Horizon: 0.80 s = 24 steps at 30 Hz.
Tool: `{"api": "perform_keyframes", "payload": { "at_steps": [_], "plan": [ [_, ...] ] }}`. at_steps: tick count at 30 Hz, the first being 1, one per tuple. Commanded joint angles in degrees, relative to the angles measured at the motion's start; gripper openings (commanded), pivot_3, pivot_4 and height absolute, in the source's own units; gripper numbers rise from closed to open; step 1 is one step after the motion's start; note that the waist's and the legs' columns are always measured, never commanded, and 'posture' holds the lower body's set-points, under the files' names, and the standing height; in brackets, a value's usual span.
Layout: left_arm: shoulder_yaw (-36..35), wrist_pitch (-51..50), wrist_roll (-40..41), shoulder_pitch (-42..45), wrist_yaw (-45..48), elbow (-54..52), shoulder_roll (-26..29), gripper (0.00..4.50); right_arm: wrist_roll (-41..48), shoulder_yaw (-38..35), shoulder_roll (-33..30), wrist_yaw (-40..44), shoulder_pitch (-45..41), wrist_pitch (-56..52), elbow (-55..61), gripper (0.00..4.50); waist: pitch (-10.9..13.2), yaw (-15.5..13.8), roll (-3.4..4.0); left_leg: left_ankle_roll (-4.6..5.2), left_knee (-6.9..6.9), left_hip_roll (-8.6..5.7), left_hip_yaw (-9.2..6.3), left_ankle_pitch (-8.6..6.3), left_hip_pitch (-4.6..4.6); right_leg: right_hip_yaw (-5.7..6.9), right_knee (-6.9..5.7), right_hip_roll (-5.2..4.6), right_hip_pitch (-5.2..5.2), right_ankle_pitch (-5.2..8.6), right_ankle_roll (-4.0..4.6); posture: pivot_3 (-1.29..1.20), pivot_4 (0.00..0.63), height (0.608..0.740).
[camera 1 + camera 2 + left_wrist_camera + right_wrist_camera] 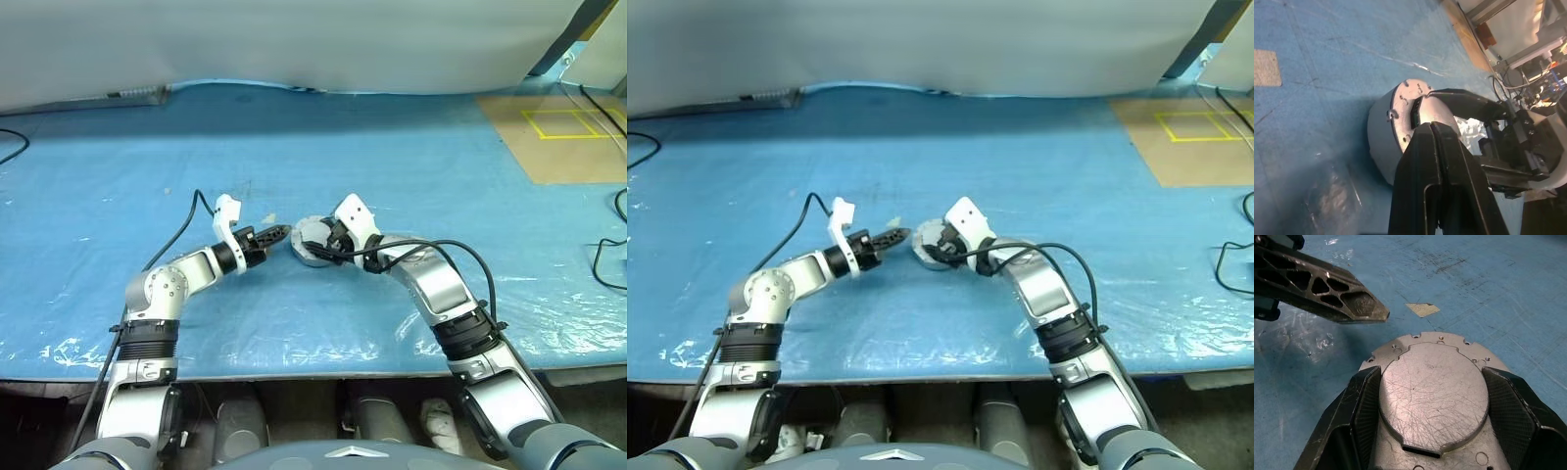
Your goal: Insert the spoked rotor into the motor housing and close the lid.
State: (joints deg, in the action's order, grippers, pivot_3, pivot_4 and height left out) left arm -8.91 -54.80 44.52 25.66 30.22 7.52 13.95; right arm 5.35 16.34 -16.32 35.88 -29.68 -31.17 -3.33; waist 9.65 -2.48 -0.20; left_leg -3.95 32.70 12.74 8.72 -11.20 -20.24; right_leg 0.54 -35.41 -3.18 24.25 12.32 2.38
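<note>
holding the motor housing [1432, 396] on the blue desk [98, 196] with lid down, right pincer [328, 243] clamps it, shut left pincer [279, 233] beside; next likely pressing lid flush.

I'm looking down on a table [118, 147] covered in wrinkled blue plastic sheeting [411, 166]. The motor housing [312, 242] sits near its middle. A brown board with yellow tape lines [563, 132] lies at the far right corner; black cables [612, 257] trail on the right edge.
</note>
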Motion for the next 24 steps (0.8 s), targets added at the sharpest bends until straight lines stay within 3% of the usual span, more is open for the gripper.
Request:
{"api": "perform_keyframes", "payload": {
  "at_steps": [1,16,17,20,24],
  "plan": [
    [1.92,0.46,-2.1,0.19,-0.16,0.36,-0.56,0.0,-2.07,0.59,-0.62,-1.07,0.56,-1.05,-3.05,2.92,0.0,0.0,0.0,0.0,-0.01,0.0,0.0,0.0,0.01,0.0,0.0,0.0,0.0,0.02,-0.03,0.0,0.15,0.74],
    [3.02,1.81,-6.61,2.29,-1.65,4.86,-2.8,0.0,0.35,-0.97,-1.12,0.73,2.57,-1.41,0.85,2.92,-0.02,-0.43,-0.01,0.01,-0.47,-0.09,-0.02,0.0,0.18,0.03,0.68,-0.03,-0.38,-0.04,-0.23,0.0,0.15,0.74],
    [3.07,1.78,-6.65,2.29,-1.58,4.86,-2.75,0.0,0.81,-1.46,-1.22,0.97,2.91,-1.74,1.46,3.64,-0.02,-0.46,-0.01,0.0,-0.48,-0.09,-0.01,0.0,0.17,0.03,0.7,-0.03,-0.38,-0.05,-0.2,0.0,0.15,0.74],
    [3.41,1.62,-6.85,2.29,-1.2,4.82,-2.47,0.0,5.02,-4.22,-1.58,3.47,4.78,-3.12,5.77,4.48,-0.02,-0.54,-0.01,0.0,-0.53,-0.1,-0.01,0.0,0.13,0.03,0.78,-0.03,-0.36,-0.16,0.01,0.0,0.15,0.74],
    [3.83,1.77,-7.24,2.09,-0.69,4.73,-2.24,0.0,11.19,-10.32,-2.11,4.24,7.02,-7.24,10.16,4.48,-0.02,-0.6,-0.01,0.0,-0.65,-0.11,-0.02,0.0,0.1,0.03,0.86,-0.02,-0.33,-0.15,0.01,0.0,0.15,0.74]
  ]
}}
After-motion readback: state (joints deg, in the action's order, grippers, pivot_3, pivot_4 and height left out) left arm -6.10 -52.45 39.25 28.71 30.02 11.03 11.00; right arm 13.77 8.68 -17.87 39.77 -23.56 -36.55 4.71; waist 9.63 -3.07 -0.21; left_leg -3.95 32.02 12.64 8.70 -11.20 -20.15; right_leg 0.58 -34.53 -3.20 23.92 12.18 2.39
